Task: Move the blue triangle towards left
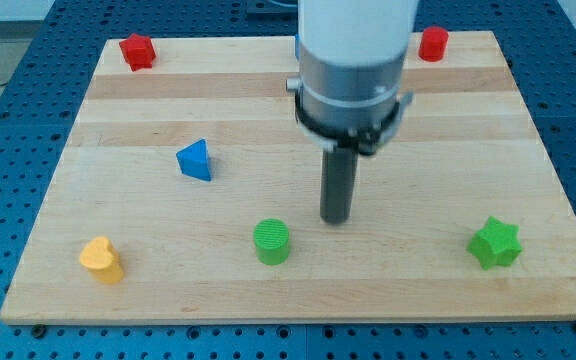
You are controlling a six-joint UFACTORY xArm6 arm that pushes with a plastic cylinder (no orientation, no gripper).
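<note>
The blue triangle (196, 160) lies on the wooden board (138, 110), left of centre. My tip (336, 219) is the lower end of the dark rod hanging from the white and grey arm (354, 60). The tip stands well to the right of the blue triangle and slightly lower in the view, apart from it. It is just up and to the right of the green cylinder (271, 241), not touching it.
A red block (137, 50) sits at the top left corner and a red cylinder (433, 43) at the top right. A yellow heart-like block (102, 259) lies at the bottom left. A green star (495, 243) lies at the bottom right.
</note>
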